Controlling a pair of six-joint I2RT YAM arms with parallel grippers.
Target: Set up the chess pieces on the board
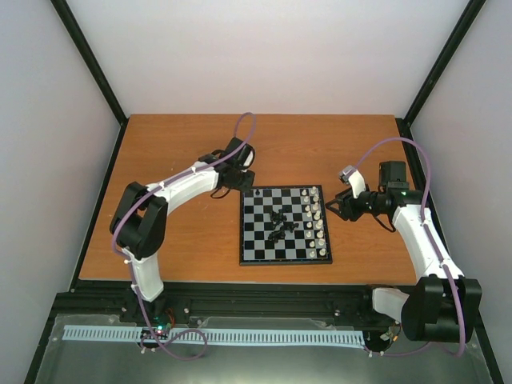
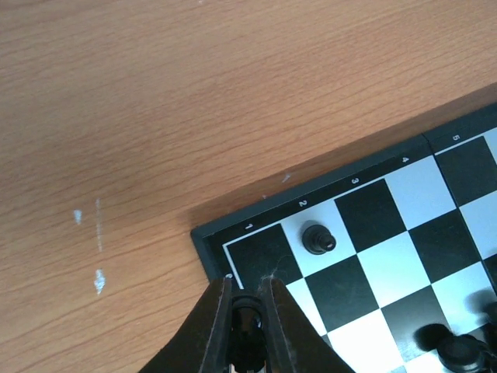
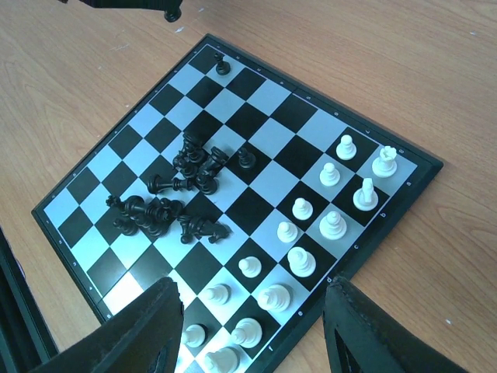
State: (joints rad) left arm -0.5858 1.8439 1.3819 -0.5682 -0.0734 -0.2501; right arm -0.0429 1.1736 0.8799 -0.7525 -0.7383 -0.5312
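Pinching left gripper [image 2: 247, 307]: fingers [image 2: 211, 330] drawn nearly together on what looks like a small black piece [image 2: 247, 325]; poised over the far-left corner of the board [image 1: 256, 240].
Held piece's axis: mostly hidden between the fingers, not readable.
Corner square [image 2: 260, 252]: dark, marked 1, bare; just ahead of the fingertips, inside the black border.
Standing pawn [image 2: 317, 238]: upright on the neighbouring light square, just beside the corner square.
Black heap [image 3: 175, 198]: toppled in the board's middle, long axes pointing every way; well apart from the left fingertips.
White pieces [image 3: 333, 226]: upright in two rows along the board's right edge.
Right gripper [image 3: 252, 286]: fingers spread wide, holding nothing; hanging just off that right edge.
Nearer arm: left, by far, for the corner square.
Room to move: bare table [image 1: 184, 160] on two sides of the corner; tight only toward the pawn.
Judged next move: short lowering onto the corner square, keeping clear of the pawn.
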